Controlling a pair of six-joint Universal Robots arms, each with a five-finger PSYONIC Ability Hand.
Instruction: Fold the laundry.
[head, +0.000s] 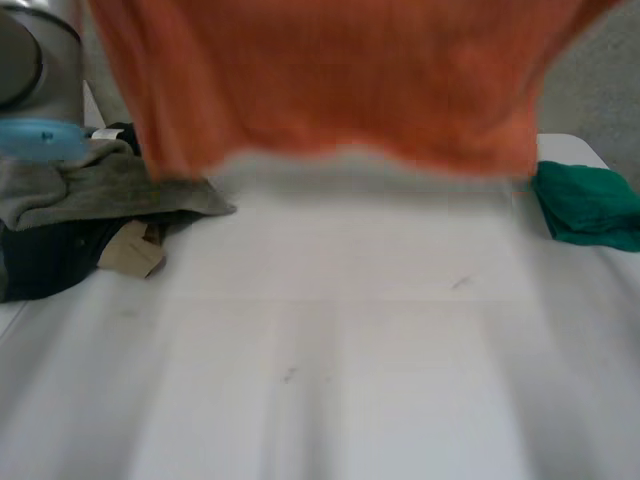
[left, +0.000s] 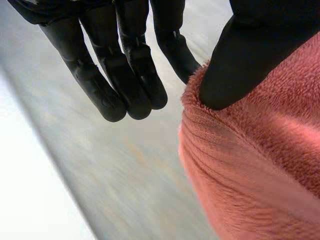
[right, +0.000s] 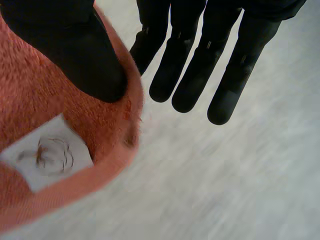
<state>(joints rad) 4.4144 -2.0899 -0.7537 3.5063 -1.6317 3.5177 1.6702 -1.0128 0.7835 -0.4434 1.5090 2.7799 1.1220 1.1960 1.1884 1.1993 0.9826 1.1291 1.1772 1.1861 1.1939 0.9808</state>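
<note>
An orange fleece cloth (head: 340, 80) hangs spread in the air above the white table (head: 350, 340), its lower hem above the table's far part. In the left wrist view my left hand (left: 125, 75) has its thumb (left: 240, 60) pressed onto the rim of the cloth (left: 260, 165), pinching it, while the fingers stay straight beside it. In the right wrist view my right hand (right: 200, 65) pinches the cloth (right: 45, 100) under its thumb (right: 75, 45), close to a white sewn-in label (right: 47, 160); its fingers point straight out past the cloth's edge.
A pile of laundry lies at the table's left: a grey cloth (head: 90, 185) over a dark garment (head: 50, 255) with a tan tag (head: 135, 250). A folded green cloth (head: 590, 205) sits at the right edge. My left arm's grey joint (head: 35, 60) rises above the pile.
</note>
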